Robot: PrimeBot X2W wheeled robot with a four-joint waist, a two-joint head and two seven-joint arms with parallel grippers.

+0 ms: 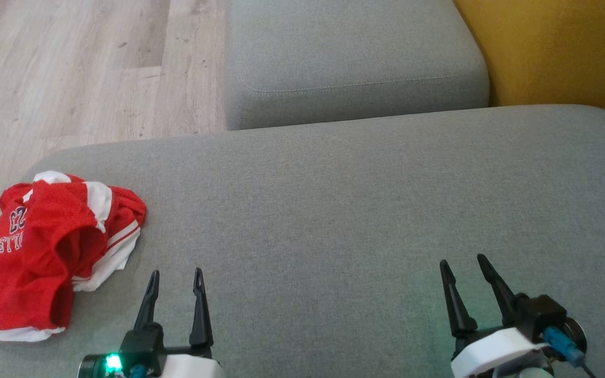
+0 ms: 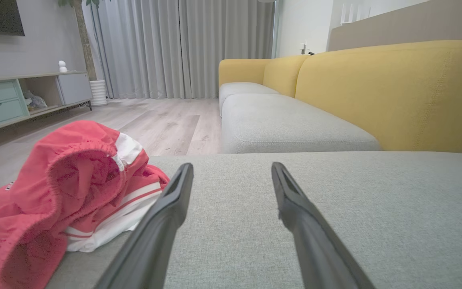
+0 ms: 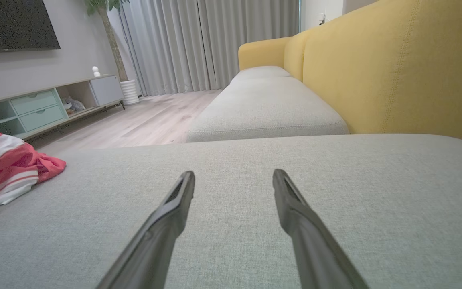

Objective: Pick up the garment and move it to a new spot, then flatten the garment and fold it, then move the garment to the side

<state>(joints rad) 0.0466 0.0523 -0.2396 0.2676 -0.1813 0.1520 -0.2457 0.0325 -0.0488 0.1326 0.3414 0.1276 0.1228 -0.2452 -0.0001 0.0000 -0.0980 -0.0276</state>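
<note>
Garment [image 1: 45, 252], a crumpled red and white heap, lies at the left edge of the grey sofa seat [image 1: 334, 210], near the left gripper [image 1: 176, 272] at its 9 o'clock, long axis running 8 to 2 o'clock; the right gripper [image 1: 462, 260] sits well apart at 3 o'clock. Both grippers are spread wide and empty, so the left arm is nearer

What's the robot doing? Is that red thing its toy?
Nothing is being handled yet. A crumpled red and white mesh garment lies untouched at the left edge of the wide grey fabric sofa cushion. The robot's left gripper and right gripper both hover open over the cushion, holding nothing. The left one is nearer the garment.
</note>
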